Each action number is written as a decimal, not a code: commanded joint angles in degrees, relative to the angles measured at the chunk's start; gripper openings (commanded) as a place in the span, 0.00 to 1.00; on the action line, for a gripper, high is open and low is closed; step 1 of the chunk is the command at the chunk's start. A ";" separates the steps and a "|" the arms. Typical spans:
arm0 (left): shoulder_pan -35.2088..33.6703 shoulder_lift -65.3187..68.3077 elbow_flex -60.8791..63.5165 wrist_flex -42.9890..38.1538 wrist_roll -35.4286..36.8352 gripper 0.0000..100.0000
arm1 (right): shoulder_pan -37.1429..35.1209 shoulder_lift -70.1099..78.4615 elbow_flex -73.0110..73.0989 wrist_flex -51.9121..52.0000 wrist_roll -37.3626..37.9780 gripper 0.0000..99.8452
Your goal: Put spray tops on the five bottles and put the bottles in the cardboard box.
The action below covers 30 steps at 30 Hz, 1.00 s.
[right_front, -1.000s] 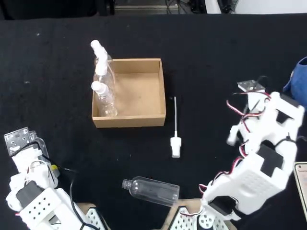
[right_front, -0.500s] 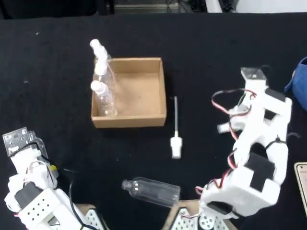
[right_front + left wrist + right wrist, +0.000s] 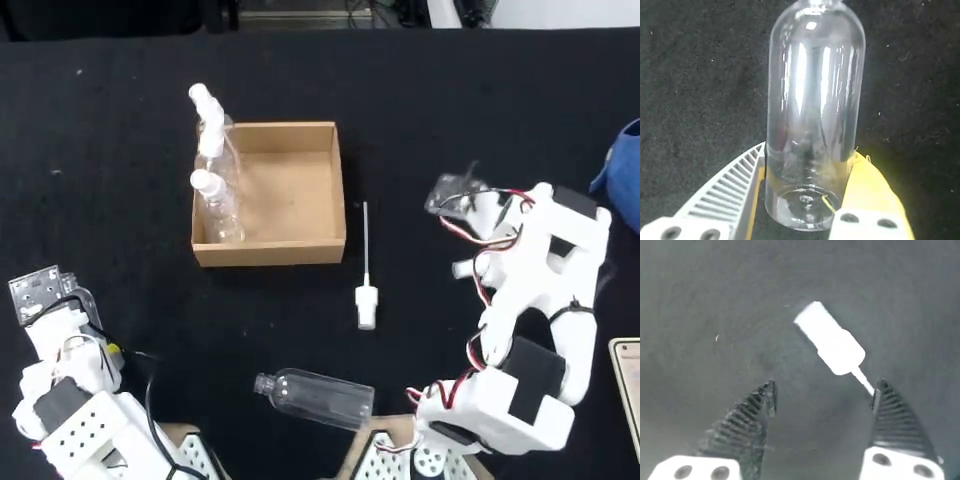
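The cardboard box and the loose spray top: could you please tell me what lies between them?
Nothing; the high view shows bare black cloth between the cardboard box and the spray top.

A black bench [image 3: 100, 180] carries an open cardboard box [image 3: 268, 252], a loose spray top [image 3: 366, 300] lying near it, and a clear bottle [image 3: 318, 397] on its side.

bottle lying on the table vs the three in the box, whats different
The lying bottle is on its side with a bare neck, outside the cardboard box. The three bottles in the box stand upright and wear white spray tops. All are clear plastic.
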State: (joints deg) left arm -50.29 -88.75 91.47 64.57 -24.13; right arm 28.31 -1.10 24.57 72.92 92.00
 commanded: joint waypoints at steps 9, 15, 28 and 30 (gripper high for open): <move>0.31 0.09 0.48 -0.44 0.35 0.03 | -2.90 8.48 -0.40 -7.56 6.42 0.18; 0.31 0.09 0.48 -0.44 0.35 0.03 | -1.58 7.34 -2.95 -7.65 -2.02 0.02; 0.31 0.09 0.48 -0.44 0.35 0.03 | 2.90 9.71 -9.27 -7.38 -68.75 0.03; 0.31 0.09 0.48 -0.44 0.35 0.03 | 2.90 11.38 -9.54 -7.03 -67.60 0.10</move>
State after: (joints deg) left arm -50.29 -88.75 91.47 64.57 -24.13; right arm 29.98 9.45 18.24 65.89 26.24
